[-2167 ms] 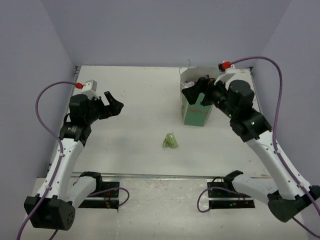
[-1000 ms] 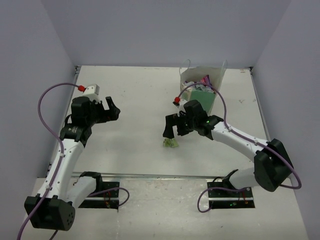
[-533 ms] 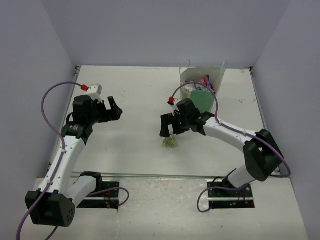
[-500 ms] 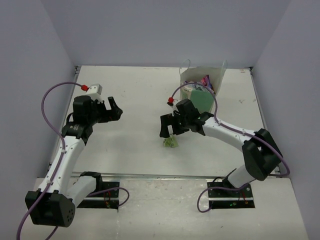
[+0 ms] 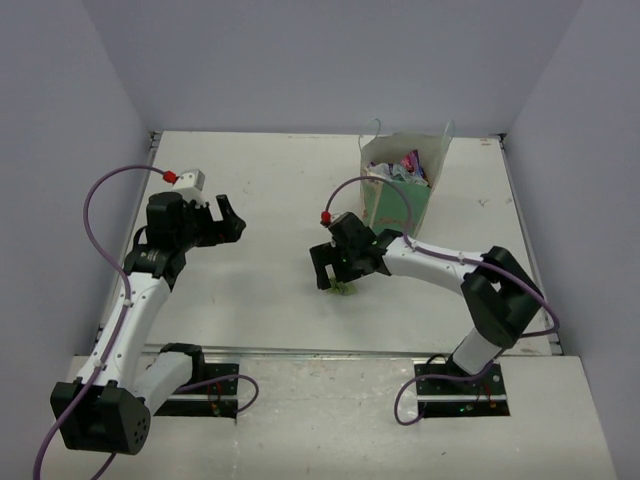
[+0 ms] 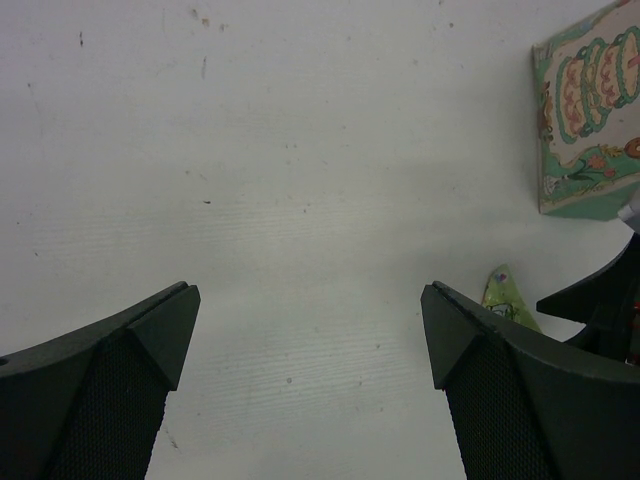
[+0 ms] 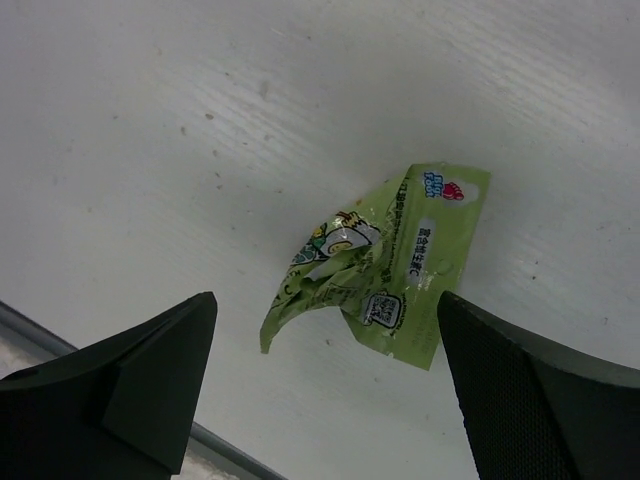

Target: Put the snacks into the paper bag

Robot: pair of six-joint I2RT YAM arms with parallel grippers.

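Observation:
A small green snack packet lies crumpled on the table; it fills the middle of the right wrist view and shows at the right edge of the left wrist view. My right gripper is open and hangs just above it, one finger on each side, not touching. The mint-green paper bag stands upright at the back right with several colourful packets inside; its printed side shows in the left wrist view. My left gripper is open and empty, out to the left.
A metal rail runs along the table's near edge, just below the green packet. Purple cables loop off both arms. Grey walls close in the table on three sides.
My right arm has left the bag and swung down and to the left, lowering its open gripper over the green packet. The left arm has barely moved.

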